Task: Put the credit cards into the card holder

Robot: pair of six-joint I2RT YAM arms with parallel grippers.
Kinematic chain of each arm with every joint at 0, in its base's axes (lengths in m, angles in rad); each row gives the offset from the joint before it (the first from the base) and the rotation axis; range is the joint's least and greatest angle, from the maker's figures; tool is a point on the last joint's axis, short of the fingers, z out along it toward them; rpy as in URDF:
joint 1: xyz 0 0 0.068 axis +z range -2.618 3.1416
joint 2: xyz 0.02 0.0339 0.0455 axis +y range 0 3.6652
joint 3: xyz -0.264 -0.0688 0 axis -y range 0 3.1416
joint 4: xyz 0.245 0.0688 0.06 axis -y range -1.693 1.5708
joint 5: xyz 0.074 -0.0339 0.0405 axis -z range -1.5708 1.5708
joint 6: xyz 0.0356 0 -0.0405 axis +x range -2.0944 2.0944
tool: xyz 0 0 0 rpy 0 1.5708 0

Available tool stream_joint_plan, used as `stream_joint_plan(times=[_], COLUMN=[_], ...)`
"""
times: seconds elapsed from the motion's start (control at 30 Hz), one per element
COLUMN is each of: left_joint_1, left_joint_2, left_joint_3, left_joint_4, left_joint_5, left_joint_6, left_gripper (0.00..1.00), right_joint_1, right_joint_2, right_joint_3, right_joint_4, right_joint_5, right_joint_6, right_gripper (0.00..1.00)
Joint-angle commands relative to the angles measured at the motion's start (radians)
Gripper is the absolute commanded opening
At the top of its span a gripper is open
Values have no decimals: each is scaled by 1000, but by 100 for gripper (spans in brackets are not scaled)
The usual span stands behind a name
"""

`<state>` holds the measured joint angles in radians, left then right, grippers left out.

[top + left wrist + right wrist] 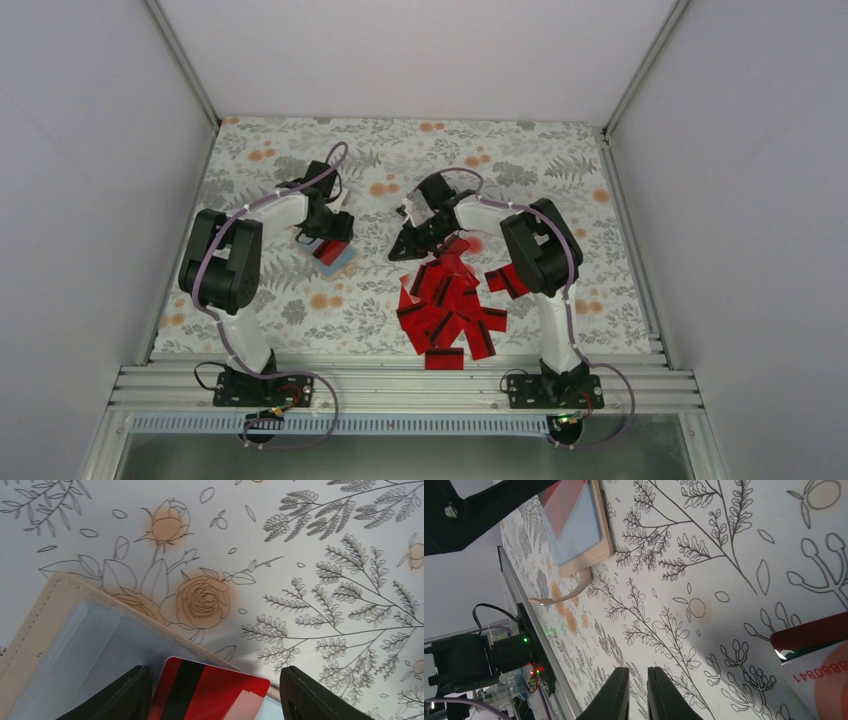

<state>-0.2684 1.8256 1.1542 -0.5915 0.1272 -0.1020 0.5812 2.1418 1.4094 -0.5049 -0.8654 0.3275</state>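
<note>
Left fingers [125, 697] apart, right fingers [616, 695] closed.

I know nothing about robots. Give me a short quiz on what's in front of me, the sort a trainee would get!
1. True or false: the right tool is clamped on a card.
2. The loose red cards are: A) squared into one neat stack, B) scattered in an overlapping heap, C) standing on edge.
3. Fill in: the left tool stands open over the ____, with one red card between its fingers.

Key:
1. False. It is shut on nothing.
2. B.
3. The card holder.
</note>
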Motion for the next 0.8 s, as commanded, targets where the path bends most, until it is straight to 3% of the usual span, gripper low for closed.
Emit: stream_joint_plan(times=[0.0,0.77], left_joint_1=[-17,-66], left_joint_2=[-28,-87], left_joint_3=[-10,-64], left_joint_4=[9,-56], left_joint_5=[44,123], left_joint_6=[-10,57], left_gripper=[64,64], right_joint_1=[-4,-4], right_joint_2=[-55,-41], right_joint_3=[-18,-11], right_joint_4=[5,23], right_joint_5=[-13,-33], right_joint_6=[-19,-7], right_gripper=[11,11])
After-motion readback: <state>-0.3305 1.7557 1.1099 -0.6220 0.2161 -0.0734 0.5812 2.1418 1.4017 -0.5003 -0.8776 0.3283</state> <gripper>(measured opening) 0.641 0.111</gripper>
